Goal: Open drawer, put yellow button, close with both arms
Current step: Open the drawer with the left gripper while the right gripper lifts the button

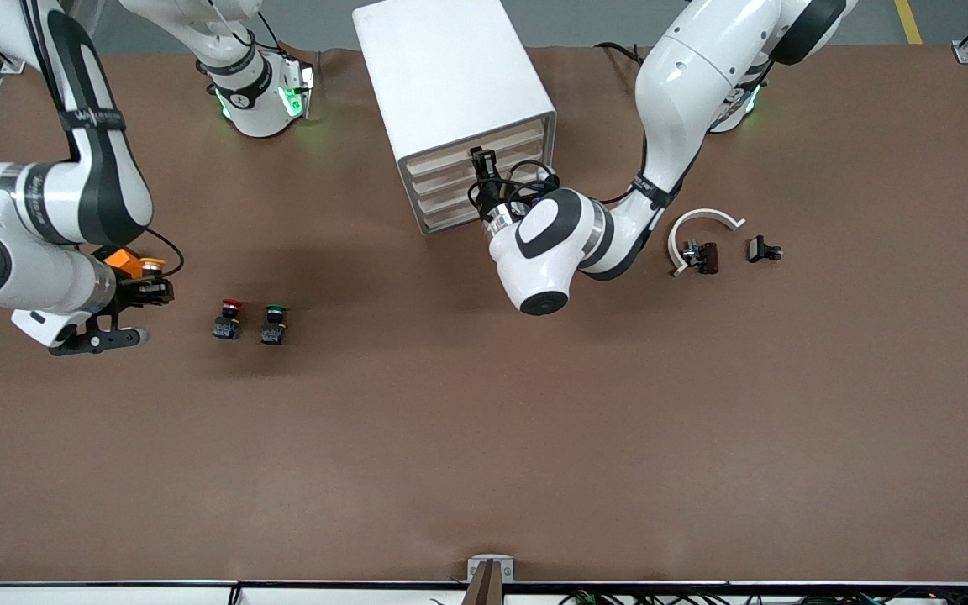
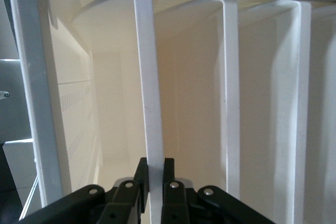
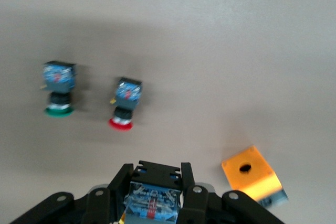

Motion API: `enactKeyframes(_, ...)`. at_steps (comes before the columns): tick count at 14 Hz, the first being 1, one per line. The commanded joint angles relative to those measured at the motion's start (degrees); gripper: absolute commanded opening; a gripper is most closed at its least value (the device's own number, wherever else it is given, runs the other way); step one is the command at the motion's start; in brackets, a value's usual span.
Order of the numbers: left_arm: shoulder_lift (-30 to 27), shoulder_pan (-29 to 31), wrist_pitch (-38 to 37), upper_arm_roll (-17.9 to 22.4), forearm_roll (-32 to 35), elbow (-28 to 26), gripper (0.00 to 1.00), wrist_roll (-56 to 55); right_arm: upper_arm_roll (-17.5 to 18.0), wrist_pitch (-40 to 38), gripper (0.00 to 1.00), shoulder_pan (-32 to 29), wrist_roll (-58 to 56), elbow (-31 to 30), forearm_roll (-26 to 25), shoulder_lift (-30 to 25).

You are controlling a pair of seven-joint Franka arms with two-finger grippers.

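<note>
The white cabinet (image 1: pixel 450 76) stands near the robots' bases, with four beige drawer fronts. My left gripper (image 1: pixel 481 158) is at the top drawer (image 1: pixel 442 155). In the left wrist view it (image 2: pixel 154 166) is shut on that drawer's thin white front lip (image 2: pixel 149 77). The drawer looks closed or barely out. My right gripper (image 1: pixel 155 287) is over the table at the right arm's end, shut on the yellow button (image 1: pixel 151 267). The right wrist view shows the button's blue body (image 3: pixel 155 195) between the fingers (image 3: pixel 188 182).
A red-capped button (image 1: pixel 229 318) and a green-capped button (image 1: pixel 274 323) stand side by side near my right gripper. An orange box (image 1: pixel 124 258) lies beside that gripper. A white curved piece (image 1: pixel 702 223), a dark brown part (image 1: pixel 707 257) and a small black part (image 1: pixel 763 249) lie toward the left arm's end.
</note>
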Motion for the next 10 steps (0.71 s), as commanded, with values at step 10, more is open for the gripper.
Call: enactKeyframes(10,0.5,8.4,4.7,5.1,-0.5,5.1,0.01,1.2,0.3,-20.9,0.23,22.5,34.8,15.4,5.0,-2.2)
